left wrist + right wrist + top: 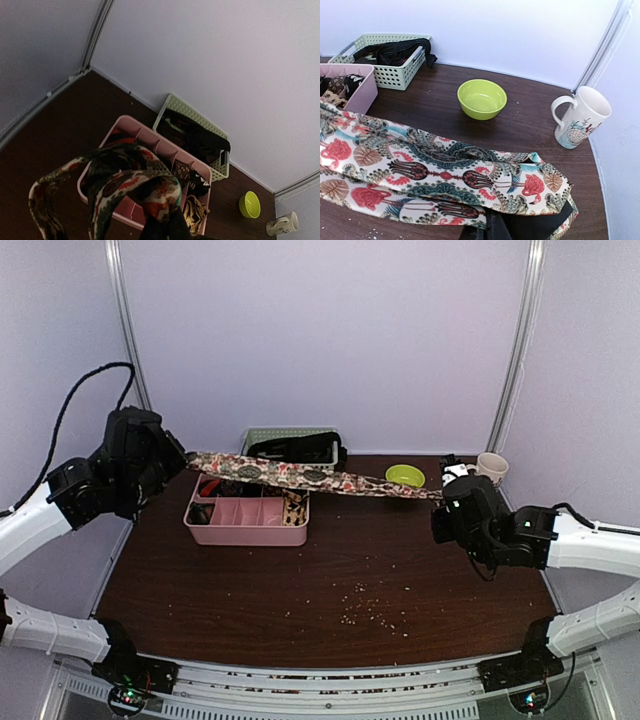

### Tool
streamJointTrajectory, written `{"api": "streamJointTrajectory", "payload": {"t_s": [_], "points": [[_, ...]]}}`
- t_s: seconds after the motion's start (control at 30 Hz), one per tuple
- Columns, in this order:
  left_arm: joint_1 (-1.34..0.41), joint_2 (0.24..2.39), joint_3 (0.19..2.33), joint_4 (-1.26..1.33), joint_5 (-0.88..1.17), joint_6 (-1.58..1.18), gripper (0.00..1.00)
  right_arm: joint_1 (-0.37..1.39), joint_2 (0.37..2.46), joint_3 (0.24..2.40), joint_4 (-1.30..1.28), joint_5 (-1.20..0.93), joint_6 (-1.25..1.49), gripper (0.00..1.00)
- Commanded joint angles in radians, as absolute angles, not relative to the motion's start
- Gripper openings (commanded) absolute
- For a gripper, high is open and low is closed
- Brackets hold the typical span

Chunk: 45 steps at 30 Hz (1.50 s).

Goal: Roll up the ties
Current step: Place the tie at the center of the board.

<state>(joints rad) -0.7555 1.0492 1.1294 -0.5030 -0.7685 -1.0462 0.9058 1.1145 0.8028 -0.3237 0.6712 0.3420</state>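
Note:
A patterned tie with red, teal and cream print hangs stretched in the air above the pink divided tray. My left gripper is shut on its left end and my right gripper on its right end. In the left wrist view the tie loops out from the gripper, whose fingers are hidden under fabric. The right wrist view has the tie's wide end, with its black lining, folded over the gripper. More ties lie in the tray's compartments. Black ties fill the green basket.
A lime green bowl and a white printed mug stand at the back right, close to the right gripper. Small crumbs are scattered on the dark wooden table. Pale walls and metal posts close off the back and sides.

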Motion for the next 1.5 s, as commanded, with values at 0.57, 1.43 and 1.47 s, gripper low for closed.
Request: {"api": "streamJointTrajectory", "payload": {"t_s": [0.57, 1.43, 1.47], "points": [[-0.751, 1.180, 0.875, -0.780, -0.580, -1.797, 0.31, 0.882, 1.186, 0.783, -0.618, 0.936, 0.260, 0.00], [-0.589, 0.935, 0.799, -0.317, -0.429, -0.715, 0.98, 0.834, 1.209, 0.981, -1.002, 1.196, 0.501, 1.00], [-0.583, 0.937, 0.798, -0.314, -0.422, -0.713, 0.98, 0.824, 1.173, 0.981, -1.004, 1.196, 0.497, 1.00]]}}
